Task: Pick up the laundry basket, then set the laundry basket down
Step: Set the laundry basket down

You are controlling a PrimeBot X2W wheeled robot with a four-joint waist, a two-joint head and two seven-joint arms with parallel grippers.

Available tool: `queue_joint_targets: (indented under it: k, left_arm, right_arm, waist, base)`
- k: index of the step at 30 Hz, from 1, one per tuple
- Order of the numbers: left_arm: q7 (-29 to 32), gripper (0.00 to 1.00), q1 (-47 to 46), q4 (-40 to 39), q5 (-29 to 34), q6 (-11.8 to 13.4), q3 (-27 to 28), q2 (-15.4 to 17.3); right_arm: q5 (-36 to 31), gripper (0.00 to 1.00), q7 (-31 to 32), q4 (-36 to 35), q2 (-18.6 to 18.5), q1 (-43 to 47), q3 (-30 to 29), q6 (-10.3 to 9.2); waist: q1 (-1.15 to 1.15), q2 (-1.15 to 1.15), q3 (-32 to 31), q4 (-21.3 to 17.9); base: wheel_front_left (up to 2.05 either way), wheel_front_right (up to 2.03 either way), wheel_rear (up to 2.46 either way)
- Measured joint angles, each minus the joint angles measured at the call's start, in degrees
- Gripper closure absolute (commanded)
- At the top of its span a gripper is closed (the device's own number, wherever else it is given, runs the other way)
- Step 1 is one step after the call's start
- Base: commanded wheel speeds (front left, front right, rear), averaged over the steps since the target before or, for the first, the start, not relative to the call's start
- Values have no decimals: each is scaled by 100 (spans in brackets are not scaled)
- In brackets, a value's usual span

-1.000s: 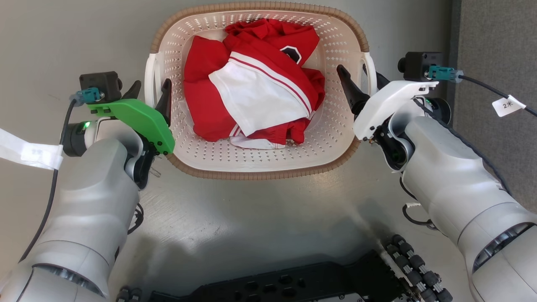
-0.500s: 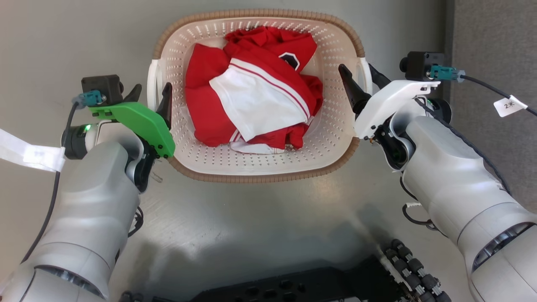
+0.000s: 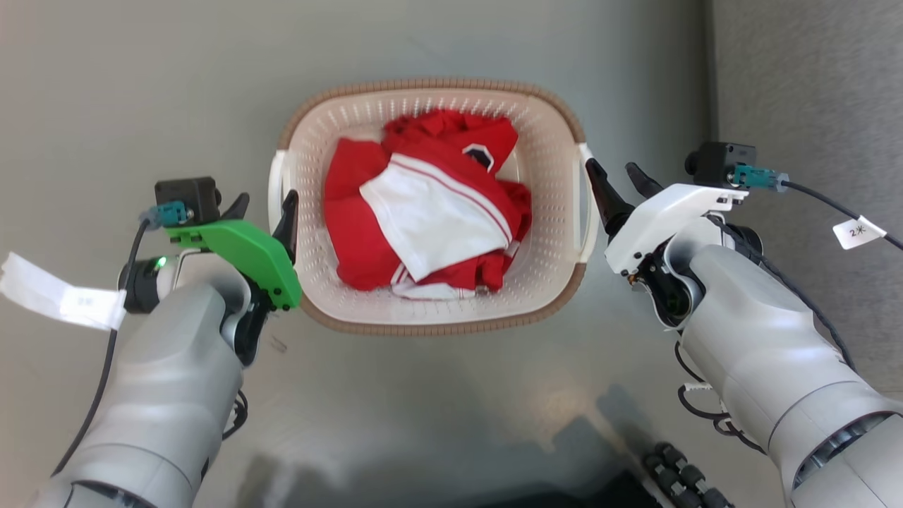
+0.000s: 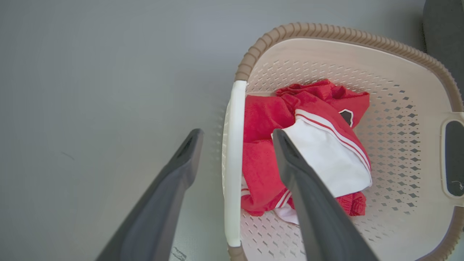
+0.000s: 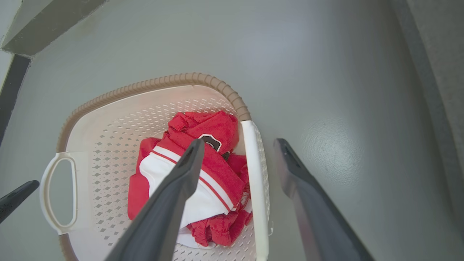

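The laundry basket (image 3: 430, 86) stands on the grey floor, cream and perforated with a brown rim, holding red and white clothes (image 3: 430, 204). My left gripper (image 3: 266, 204) is open at the basket's left side. In the left wrist view, the left gripper (image 4: 237, 134) has one finger on each side of the white left handle (image 4: 232, 163), above it. My right gripper (image 3: 611, 171) is open at the right side. In the right wrist view, the right gripper (image 5: 239, 142) straddles the white right handle (image 5: 255, 181) from above. Neither gripper holds anything.
A grey upholstered piece of furniture stands along the right of the floor. My base's black wheels (image 3: 688, 480) show at the bottom right. A wall foot (image 5: 43, 21) lies beyond the basket. Bare floor surrounds the basket.
The whole head picture has shifted: the camera has drawn back, so the basket looks smaller and lower. Both grippers stay open; the right fingertips still straddle the handle.
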Motion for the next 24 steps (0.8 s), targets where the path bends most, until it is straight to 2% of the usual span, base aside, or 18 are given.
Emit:
queue_joint_targets:
  k: [11,24]
  left_arm:
    - [0,0,379,-394,67,0,109,110]
    - [0,0,927,-1167,134,0,675,274]
  right_arm:
    - [-64,0,0,-260,-66,320,-196,0]
    - [-621,0,0,-995,-338,738,-467,0]
  waist:
    - [0,0,-784,-42]
    - [0,0,-1849,-54]
  base:
    - [0,0,0]
    - [0,0,0]
